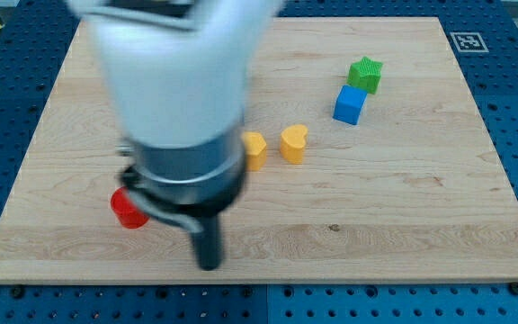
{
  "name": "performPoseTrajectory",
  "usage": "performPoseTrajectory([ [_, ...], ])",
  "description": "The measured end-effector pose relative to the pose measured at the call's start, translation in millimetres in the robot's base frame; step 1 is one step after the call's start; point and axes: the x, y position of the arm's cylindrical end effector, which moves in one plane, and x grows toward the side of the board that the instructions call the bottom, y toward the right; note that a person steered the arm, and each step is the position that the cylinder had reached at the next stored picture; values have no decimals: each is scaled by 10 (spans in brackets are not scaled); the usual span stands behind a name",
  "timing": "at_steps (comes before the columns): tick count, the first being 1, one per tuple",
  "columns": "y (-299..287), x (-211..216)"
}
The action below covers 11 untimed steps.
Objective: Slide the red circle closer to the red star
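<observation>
camera view: single angled look down at the bench, arm body blurred in the frame's upper left.
bench (403,225): pale wooden board, visible grain, lying on a blue perforated plate.
my tip (209,265): dark straight rod end, low and left of centre, just right of and below the red circle, apart from it.
gripper: none fitted, only the rod, so nothing to spread or pinch.
red circle (129,209): short red cylinder, lower left of the frame, its right edge partly hidden by the arm housing.
red star: cannot see it; likely behind the arm, cannot tell.
yellow block (255,150): near centre, partly covered by the arm, shape unclear.
yellow heart (294,143): just right of the other yellow one, small gap between them.
blue cube (350,104): upper right, matte.
green block (365,74): ridged, star-like outline, touching or nearly touching the cube's upper right.
containers: none in view.
marker (465,40): black and white tag, board's top right corner.
</observation>
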Motion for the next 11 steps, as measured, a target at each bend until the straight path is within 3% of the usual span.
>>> performPoseTrajectory([
  [1,-825,-1],
  [2,-1184,-85],
  [4,-1140,-214],
  [6,-670,-258],
  [7,-647,-268],
  [9,-1185,-327],
  [11,-907,-496],
])
